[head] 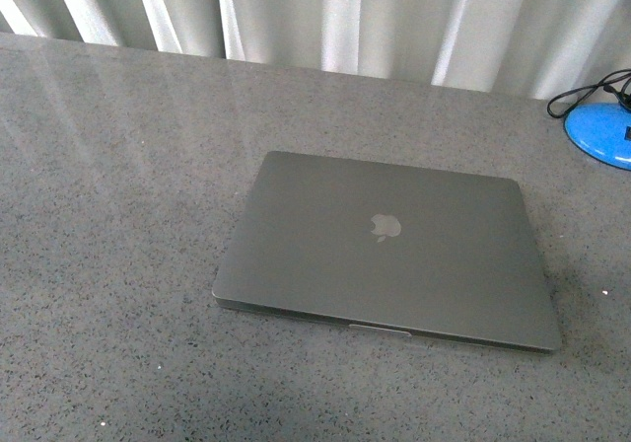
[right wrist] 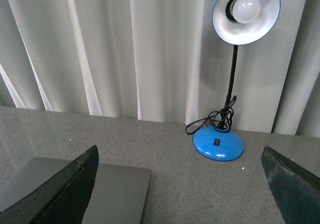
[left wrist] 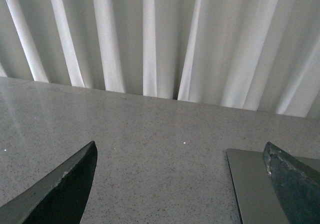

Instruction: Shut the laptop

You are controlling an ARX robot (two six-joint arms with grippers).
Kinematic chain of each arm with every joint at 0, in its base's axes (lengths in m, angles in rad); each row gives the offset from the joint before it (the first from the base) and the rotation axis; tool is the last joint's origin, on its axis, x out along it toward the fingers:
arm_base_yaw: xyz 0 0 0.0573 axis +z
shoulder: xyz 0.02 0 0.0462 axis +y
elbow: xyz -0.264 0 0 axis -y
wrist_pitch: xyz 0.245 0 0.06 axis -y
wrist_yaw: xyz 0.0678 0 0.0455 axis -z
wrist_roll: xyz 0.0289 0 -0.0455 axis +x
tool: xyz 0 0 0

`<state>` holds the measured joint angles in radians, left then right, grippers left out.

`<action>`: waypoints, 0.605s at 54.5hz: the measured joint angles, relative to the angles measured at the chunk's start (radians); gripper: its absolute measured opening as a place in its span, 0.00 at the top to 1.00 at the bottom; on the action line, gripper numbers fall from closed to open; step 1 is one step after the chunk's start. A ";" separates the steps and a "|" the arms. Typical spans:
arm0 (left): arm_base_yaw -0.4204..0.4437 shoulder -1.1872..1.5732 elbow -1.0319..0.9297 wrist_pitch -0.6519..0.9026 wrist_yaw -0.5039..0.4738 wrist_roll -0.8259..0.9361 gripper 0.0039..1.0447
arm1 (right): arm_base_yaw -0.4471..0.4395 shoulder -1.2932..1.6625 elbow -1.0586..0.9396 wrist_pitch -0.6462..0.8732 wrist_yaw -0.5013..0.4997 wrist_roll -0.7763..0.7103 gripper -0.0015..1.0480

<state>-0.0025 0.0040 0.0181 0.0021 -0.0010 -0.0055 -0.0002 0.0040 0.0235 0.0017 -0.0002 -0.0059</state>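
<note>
Front view: the laptop lies shut and flat on the grey speckled table, right of the frame's centre, lid up with the apple logo showing. Its long axis runs left to right, tilted slightly clockwise; the front edge with the opening notch faces the lower edge of the frame. A blue lamp sits at the upper right, well apart, with white curtains behind. In the wrist views the left gripper and right gripper are both spread wide, grasping nothing.
</note>
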 joint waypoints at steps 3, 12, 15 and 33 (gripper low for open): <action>0.000 0.000 0.000 0.000 0.000 0.000 0.06 | 0.000 0.000 0.000 0.000 0.000 0.000 0.10; 0.000 0.000 0.000 0.000 0.000 0.000 0.06 | 0.000 0.000 0.000 0.000 0.000 0.000 0.10; 0.000 0.000 0.000 0.000 0.000 0.000 0.06 | 0.000 0.000 0.000 0.000 0.000 0.000 0.10; 0.000 0.000 0.000 0.000 0.000 0.000 0.06 | 0.000 0.000 0.000 0.000 0.000 0.000 0.10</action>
<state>-0.0025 0.0036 0.0181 0.0021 -0.0010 -0.0055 -0.0002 0.0040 0.0235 0.0017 -0.0002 -0.0059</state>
